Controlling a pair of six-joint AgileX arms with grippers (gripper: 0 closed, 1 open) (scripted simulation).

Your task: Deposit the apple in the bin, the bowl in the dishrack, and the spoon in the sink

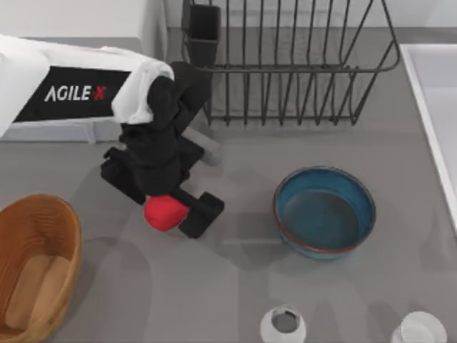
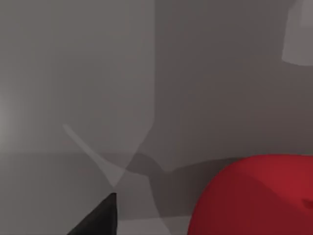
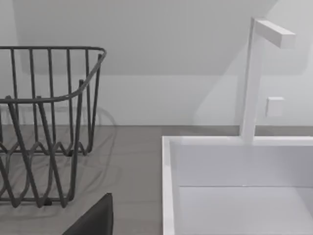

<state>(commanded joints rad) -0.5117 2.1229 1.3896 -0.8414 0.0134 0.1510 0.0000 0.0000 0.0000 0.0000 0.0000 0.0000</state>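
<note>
Left pincer (image 1: pixel 171 209) low over the grey table (image 1: pixel 214 293), left of centre, black fingers open around the red apple (image 1: pixel 163 213). One finger (image 1: pixel 202 212) shows on the apple's right side; the other sits under the wrist, so that side cannot be seen clearly. Left wrist view: apple (image 2: pixel 254 196) large and close, dark fingertip (image 2: pixel 100 219) beside it, grey table behind.

Relative to the left pincer:
- Wicker bin (image 1: pixel 32 275) to its left and a little nearer the front edge, well apart, tan with a lighter flat bottom.
- Blue bowl (image 1: pixel 325 212) to its right, upright on the table, reddish-brown rim, teal inside, apart from the pincer.
- Dark wire dishrack (image 1: pixel 293 64) behind and to the right, black utensil cup (image 1: pixel 203 32) at its near-left corner, close to the arm's black wrist.
- Pale sink (image 1: pixel 432 107) far to the right, at the table's right edge.
- Two small white cups (image 1: pixel 283 325) at the front edge, to the right of the pincer.

White arm with AGILEX lettering reaches in from the left.

Right wrist view: dishrack (image 3: pixel 44 127) beside the sink (image 3: pixel 168 186), a white faucet (image 3: pixel 254 73) rising at the sink's back rim. Dark tip of the right pincer's finger (image 3: pixel 95 220) at the edge; cannot tell whether that pincer is released or clenched.
</note>
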